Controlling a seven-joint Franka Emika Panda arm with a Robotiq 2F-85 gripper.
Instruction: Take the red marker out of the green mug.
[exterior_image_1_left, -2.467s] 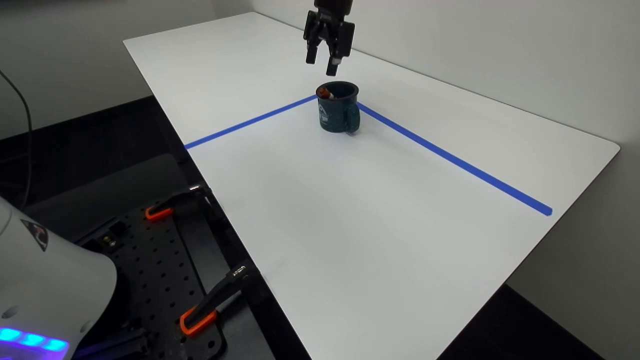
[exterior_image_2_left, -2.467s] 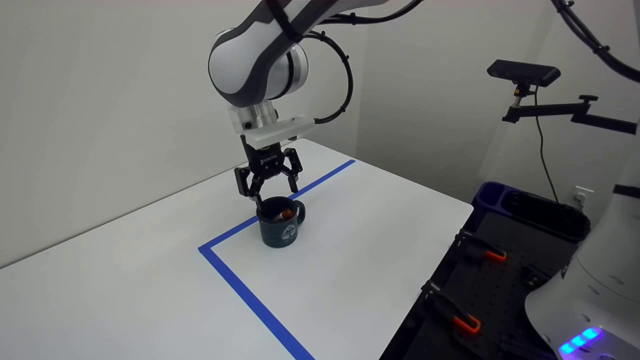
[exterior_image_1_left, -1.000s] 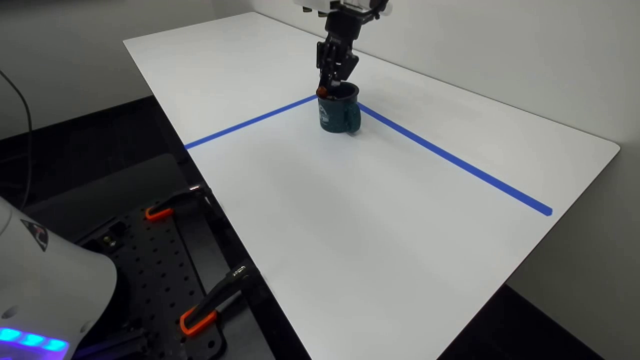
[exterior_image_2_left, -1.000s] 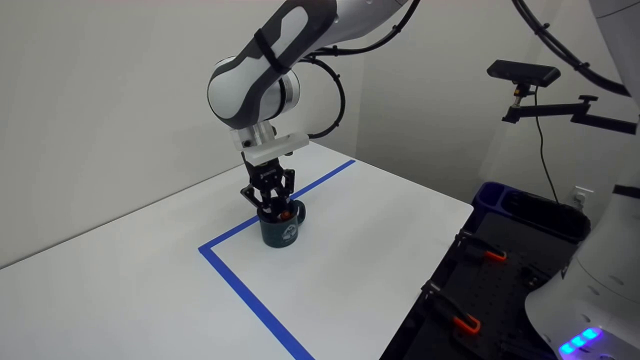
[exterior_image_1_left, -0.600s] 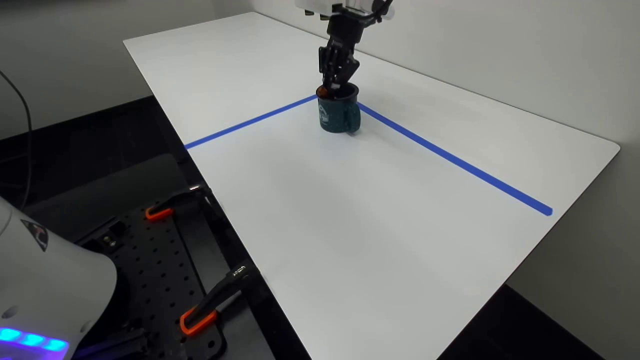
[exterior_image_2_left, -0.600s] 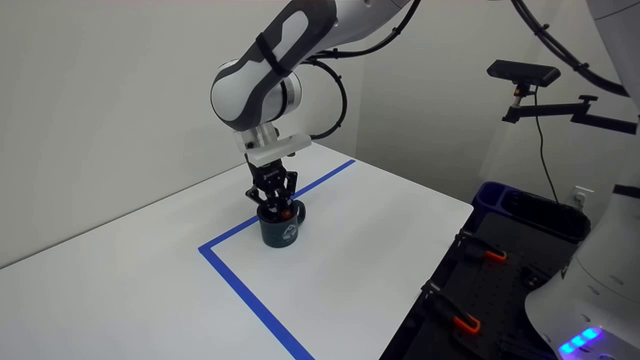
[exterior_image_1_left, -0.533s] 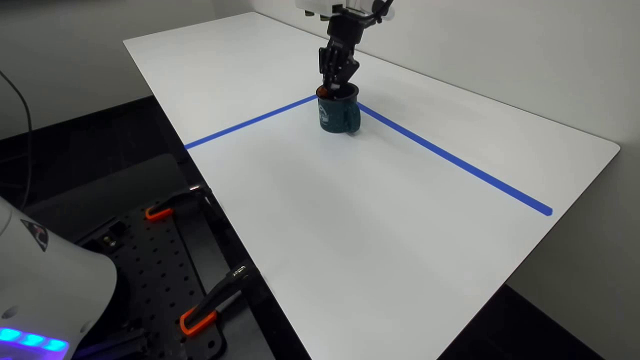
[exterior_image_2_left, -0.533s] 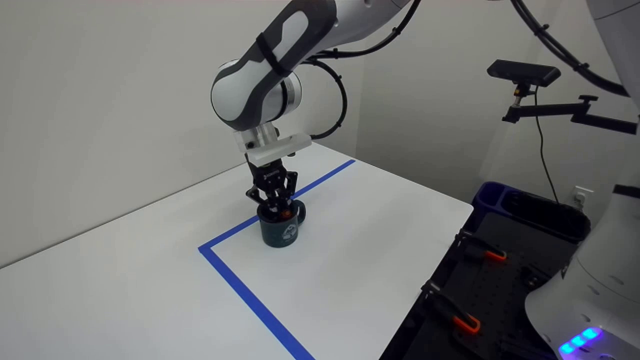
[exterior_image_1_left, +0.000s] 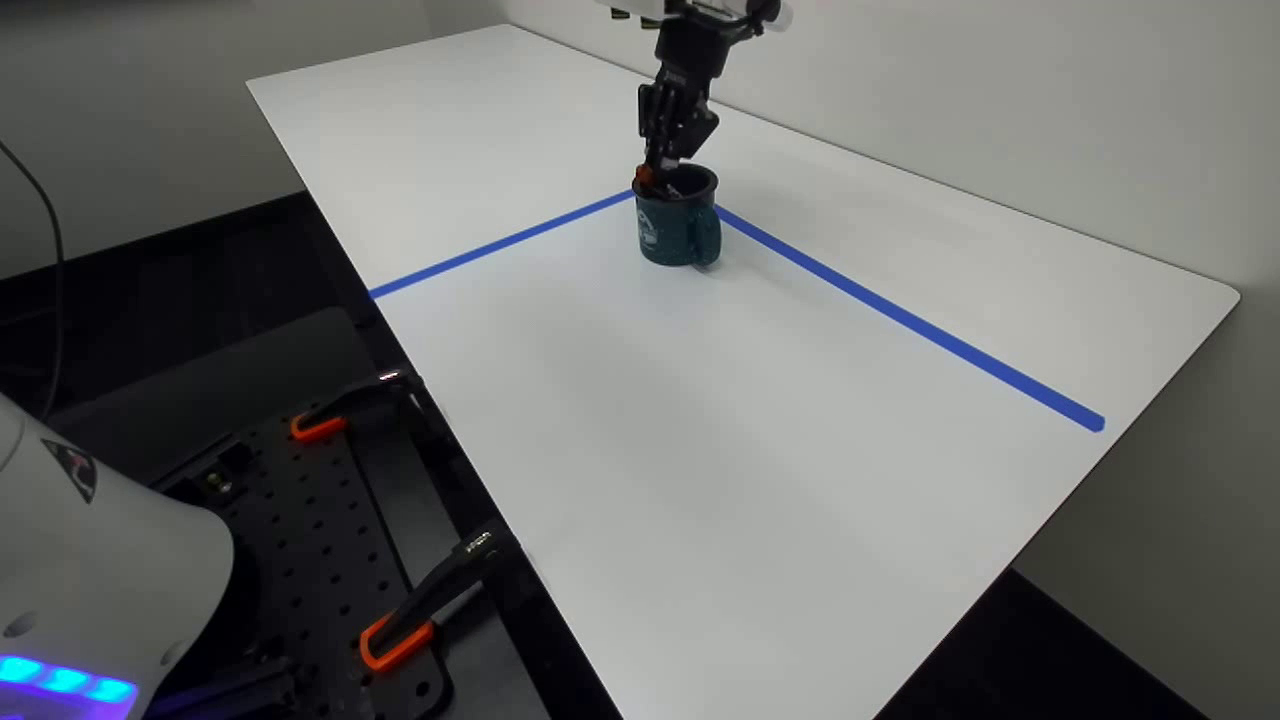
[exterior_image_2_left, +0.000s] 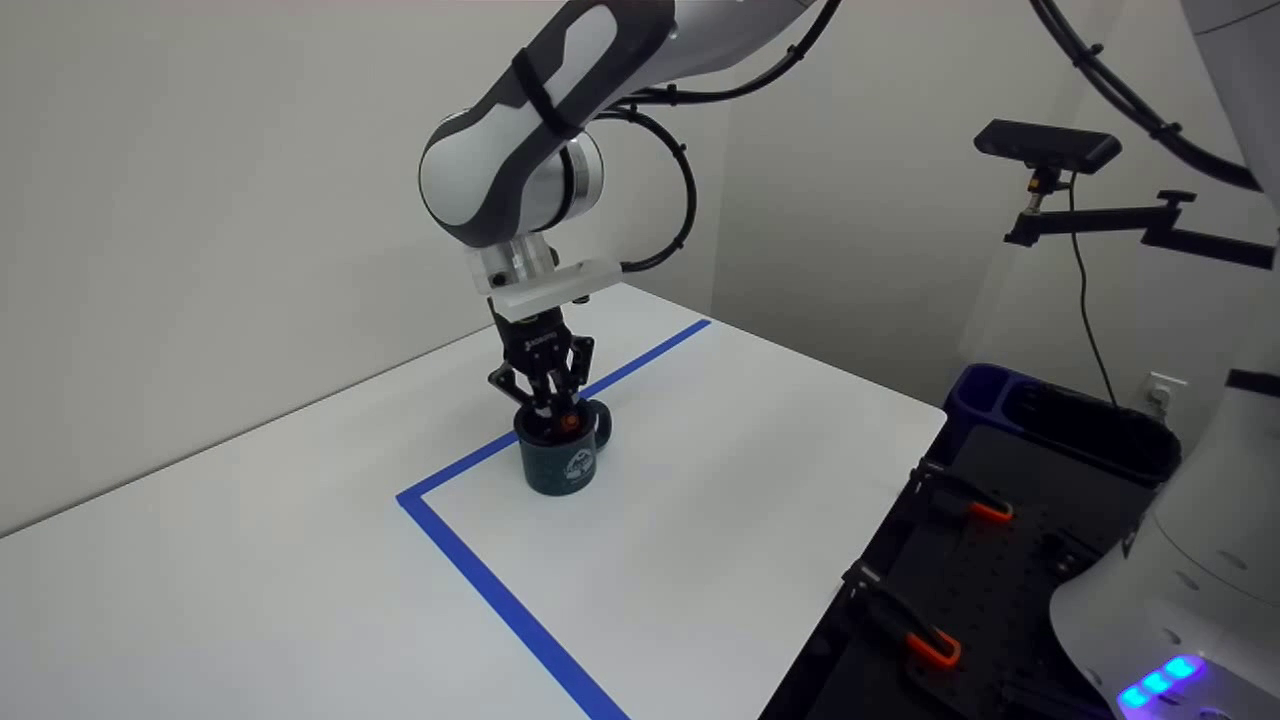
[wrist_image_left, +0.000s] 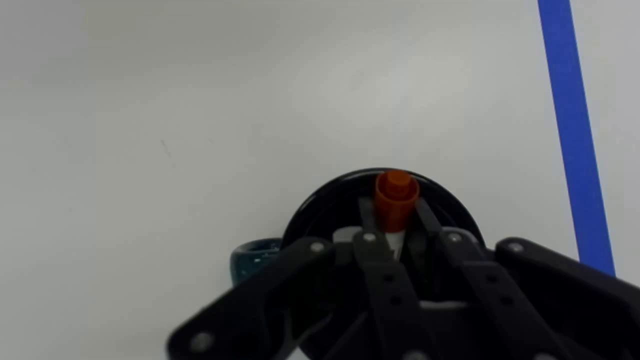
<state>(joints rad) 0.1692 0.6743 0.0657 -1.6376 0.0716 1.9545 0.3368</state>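
Note:
The green mug (exterior_image_1_left: 668, 232) is dark teal with a dark rim and stands upright on the white table. Its handle (wrist_image_left: 251, 260) shows at the left in the wrist view. Leaning inside it is the red marker (wrist_image_left: 394, 212), with an orange-red cap end and a white barrel below; the cap pokes up at the rim in an exterior view (exterior_image_1_left: 645, 177). My gripper (wrist_image_left: 396, 216) points down at the mouth of the mug (exterior_image_2_left: 556, 468), its two fingers closed against both sides of the marker's cap. The marker's lower end is hidden inside the mug.
Blue tape (exterior_image_2_left: 500, 600) forms a corner on the white table (exterior_image_1_left: 740, 480) beside the mug. A wall (exterior_image_1_left: 950, 110) runs along the table's back edge. Clamps with orange parts (exterior_image_1_left: 397, 645) sit at the robot's base side. A camera on a stand (exterior_image_2_left: 1045, 145) is in the background.
My gripper came down from above the mug and closed on the marker. Over the last half second it has risen slightly, and the marker's cap sits a little higher. The mug has stayed put.

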